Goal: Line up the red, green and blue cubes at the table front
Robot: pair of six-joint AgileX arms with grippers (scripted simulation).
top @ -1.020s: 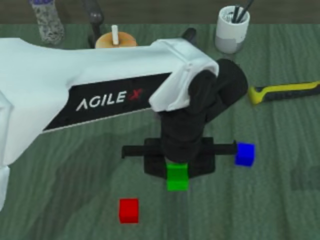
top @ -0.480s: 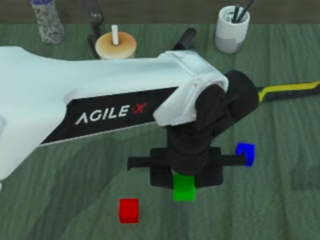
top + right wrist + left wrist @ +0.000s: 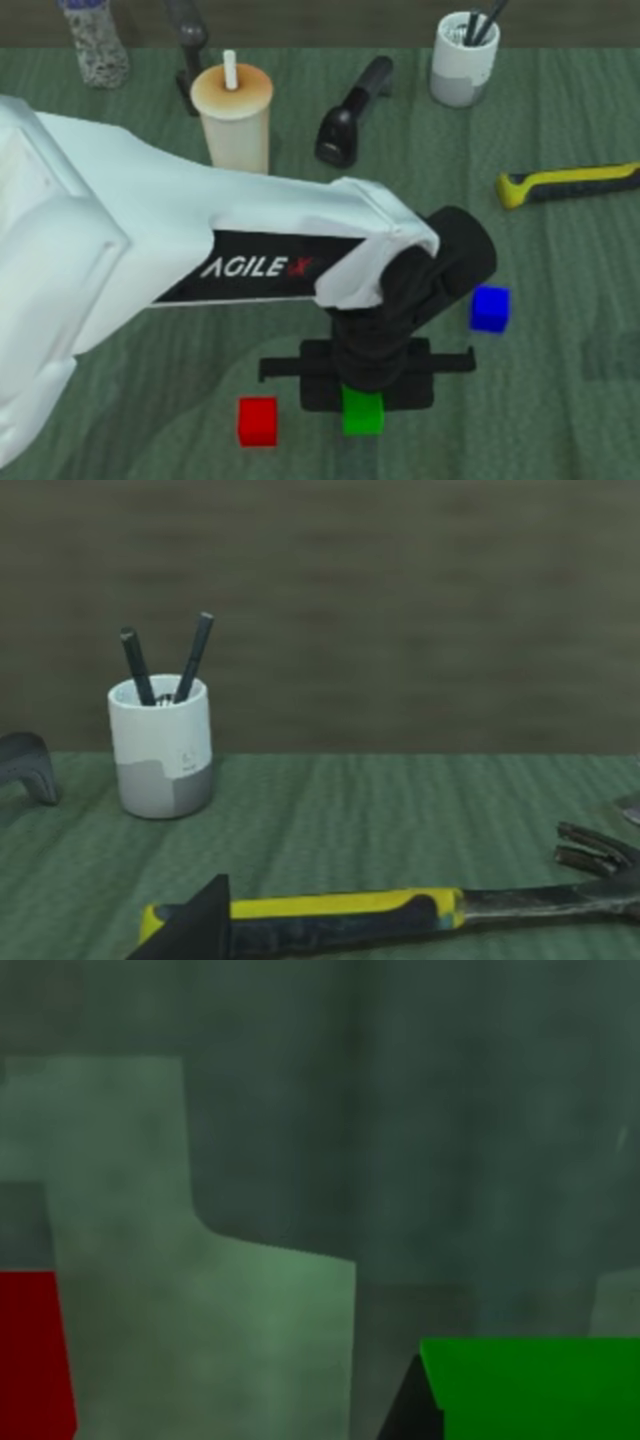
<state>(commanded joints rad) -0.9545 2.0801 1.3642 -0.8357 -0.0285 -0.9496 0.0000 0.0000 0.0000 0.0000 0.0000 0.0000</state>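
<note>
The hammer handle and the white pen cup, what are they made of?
The hammer handle looks like matte rubber or plastic, judging by its yellow and black grip bands. The white pen cup looks like smooth glazed ceramic or plastic, white above a grey base; the pictures cannot settle which.

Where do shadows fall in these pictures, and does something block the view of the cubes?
Top view: the left arm covers part of the green cube; the red cube and the blue cube show whole.
Left wrist view: dark shadow patches lie across the table.
Right wrist view: evenly lit, no cube visible.
</note>
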